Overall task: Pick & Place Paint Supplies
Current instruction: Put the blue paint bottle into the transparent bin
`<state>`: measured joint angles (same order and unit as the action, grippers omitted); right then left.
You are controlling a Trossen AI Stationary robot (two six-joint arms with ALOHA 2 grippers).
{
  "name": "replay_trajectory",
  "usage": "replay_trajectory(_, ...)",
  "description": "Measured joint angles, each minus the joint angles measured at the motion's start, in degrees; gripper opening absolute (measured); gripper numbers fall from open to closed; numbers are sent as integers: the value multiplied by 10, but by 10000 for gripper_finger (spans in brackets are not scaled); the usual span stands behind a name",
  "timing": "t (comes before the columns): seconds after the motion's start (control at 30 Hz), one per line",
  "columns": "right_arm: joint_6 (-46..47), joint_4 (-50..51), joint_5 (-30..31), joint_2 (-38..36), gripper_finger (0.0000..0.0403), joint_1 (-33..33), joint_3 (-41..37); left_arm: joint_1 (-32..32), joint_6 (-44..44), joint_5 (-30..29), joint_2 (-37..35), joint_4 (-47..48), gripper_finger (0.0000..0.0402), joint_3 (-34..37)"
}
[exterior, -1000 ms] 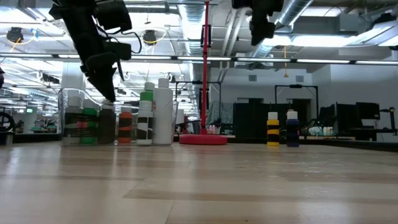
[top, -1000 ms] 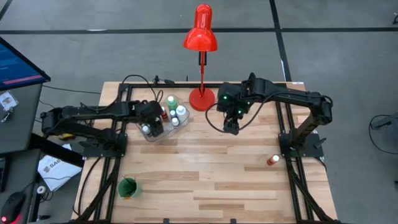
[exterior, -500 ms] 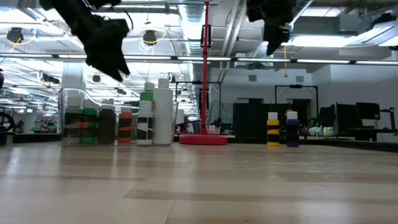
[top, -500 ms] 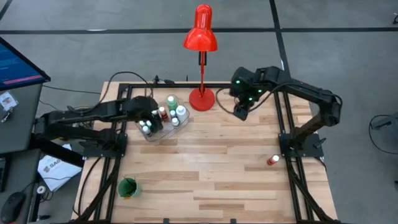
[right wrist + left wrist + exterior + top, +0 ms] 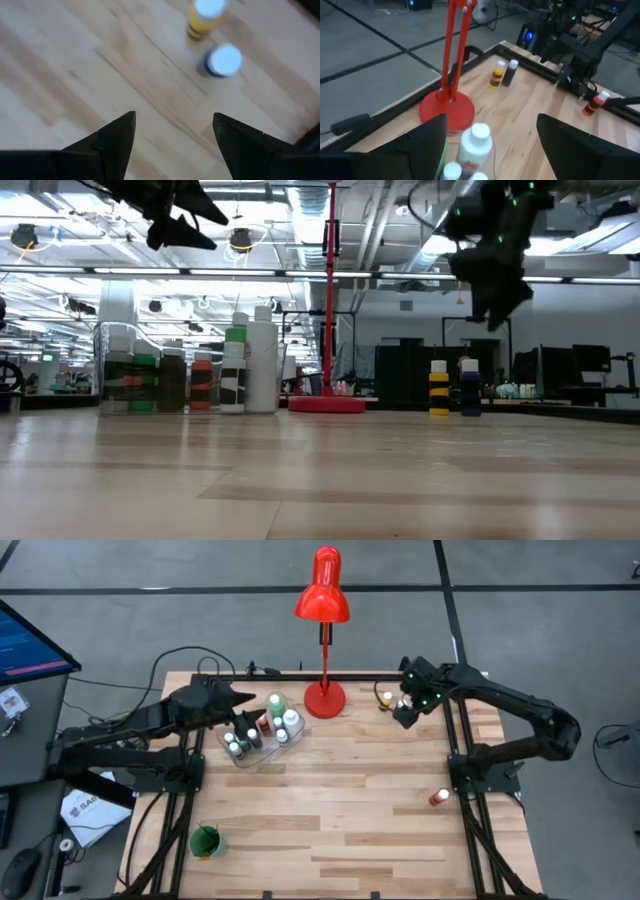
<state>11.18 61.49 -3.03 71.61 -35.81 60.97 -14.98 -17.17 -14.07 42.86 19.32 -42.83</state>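
Note:
A clear container near the table's far left holds several small paint bottles, standing upright. My left gripper hovers open above and just left of it, holding nothing. A yellow bottle and a dark blue, white-capped bottle stand side by side at the far edge. My right gripper is open in the air just right of them, touching nothing. A red bottle stands near the right edge. Thin brushes stand in the green cup.
The red desk lamp stands on its round base between the container and the yellow and blue pair, with its pole rising high. A green cup sits at the near left. Bare wood lies across the table's middle and near side.
My left gripper has risen out of the bottle container and drawn back toward the far left. My right gripper has swung from the table's middle toward the right and far edge, dropping lower beside the yellow and blue bottles. No bottle has moved.

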Motion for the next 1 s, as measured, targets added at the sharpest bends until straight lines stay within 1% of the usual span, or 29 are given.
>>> replay_trajectory(0.07,-1,-14,9,-1,260,-14,-30,0,0,0,-2,0,296,0)
replay_trajectory(0.2,-12,-73,16,-2,260,-30,-72,0,-16,0,-1,-3,296,0)
replay_trajectory(0.4,-39,-154,18,-12,260,-51,-128,0,-28,0,-1,-3,296,0)
replay_trajectory(0.57,-36,-230,20,-11,260,-65,-172,0,-28,0,-1,-4,296,0)
replay_trajectory(0.7,-27,-275,20,-11,260,-68,-197,0,-28,0,-1,-5,296,0)
replay_trajectory(0.8,-21,-305,32,-11,260,-71,-215,0,-28,0,-1,-6,296,0)
replay_trajectory(1.0,-3,-366,35,-11,260,-75,-234,0,-28,-8,-1,-7,296,0)
